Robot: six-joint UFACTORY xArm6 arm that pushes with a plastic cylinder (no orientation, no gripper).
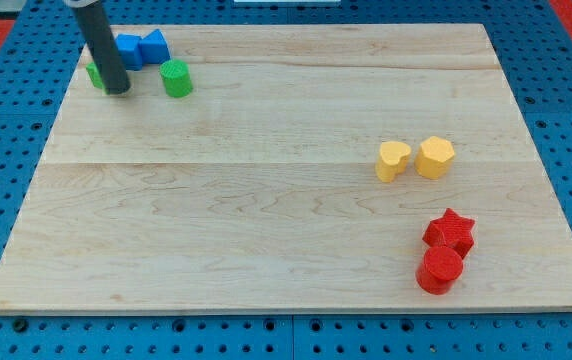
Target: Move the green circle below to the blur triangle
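Clerk: Nearest the camera, lower right: one red cylinder (439, 270), touching one red star (450, 230) just above it.

Checker: Next item up?

Clerk: Two yellow blocks, side by side and almost touching, right of centre. One yellow block (393, 160), a rounded shape I cannot name exactly; one yellow hexagon (435, 157) on its right.

Checker: Surface?

Clerk: One pale wooden tabletop (266, 200), made of planks running across the view, lying on a blue perforated base (266, 340).

Checker: Top left group?

Clerk: Two blue blocks, touching, at the top edge. One blue block (128, 50), partly behind the rod, shape unclear; one blue block with a pointed top (153, 45), which may be the triangle, on its right. Below them, one green circle (176, 78), standing free, slightly below and to the right of the blue pair. One further green block (94, 75), mostly hidden behind the rod, shape not readable.

Checker: Tool?

Clerk: One dark rod, entering from the view's top. My tip (118, 91) rests on the tabletop left of the green circle, near but apart from it, just beside the hidden green block. No jaws to open; it has hold of nothing.
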